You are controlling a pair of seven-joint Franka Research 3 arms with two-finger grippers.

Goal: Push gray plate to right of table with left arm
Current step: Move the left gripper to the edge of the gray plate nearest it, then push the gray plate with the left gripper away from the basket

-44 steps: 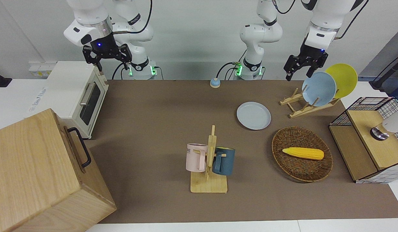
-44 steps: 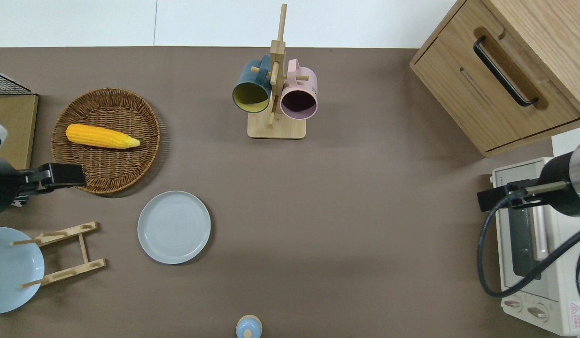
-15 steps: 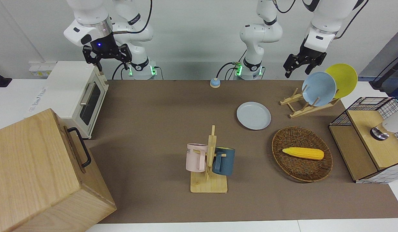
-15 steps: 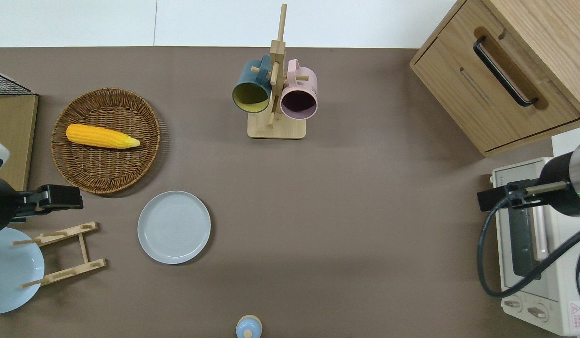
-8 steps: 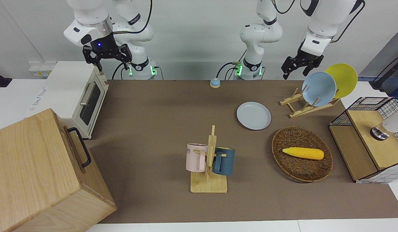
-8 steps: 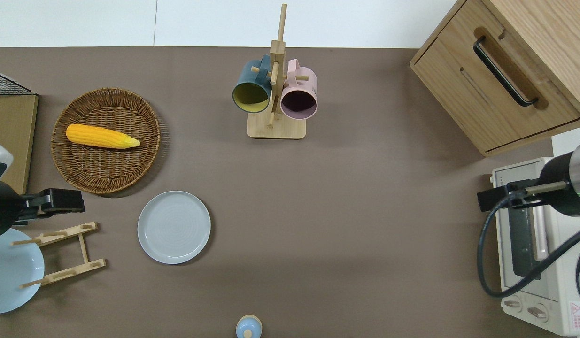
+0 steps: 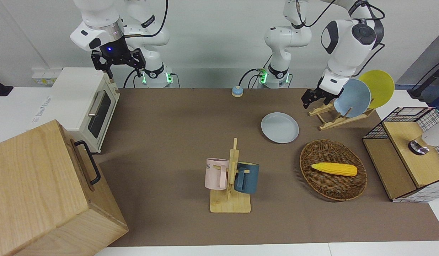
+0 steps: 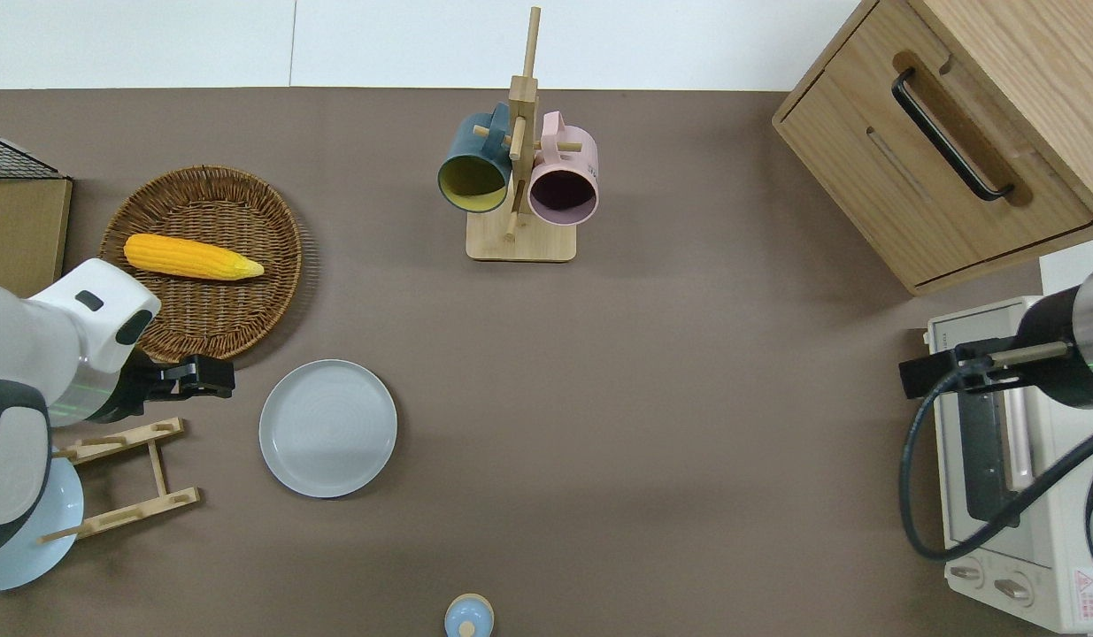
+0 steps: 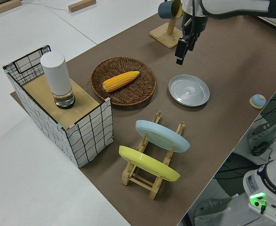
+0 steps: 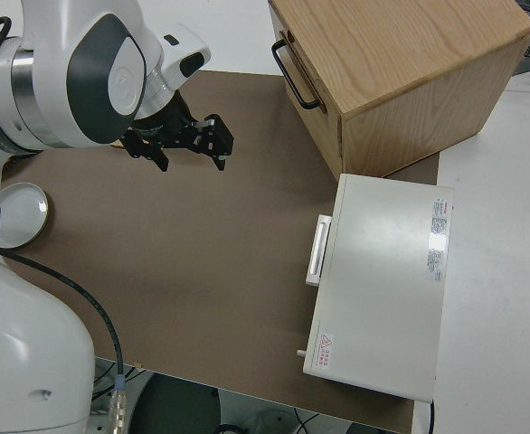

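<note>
Toward the left arm's end of the table, the gray plate lies flat on the brown covering, about midway between the table's robot edge and its opposite edge. Wicker basket with a corn cob sits just beside the plate, farther from the robots. Wooden dish rack stands near the plate, closer to the table's end; it carries a sky-blue plate and a yellow plate.

Left gripper hangs in the air over bare table, in the gap between basket rim and rack, apart from the gray plate's rim. Its jaws are open. Plate untouched.

Right gripper: jaws spread, holding nothing. Right arm parked.
</note>
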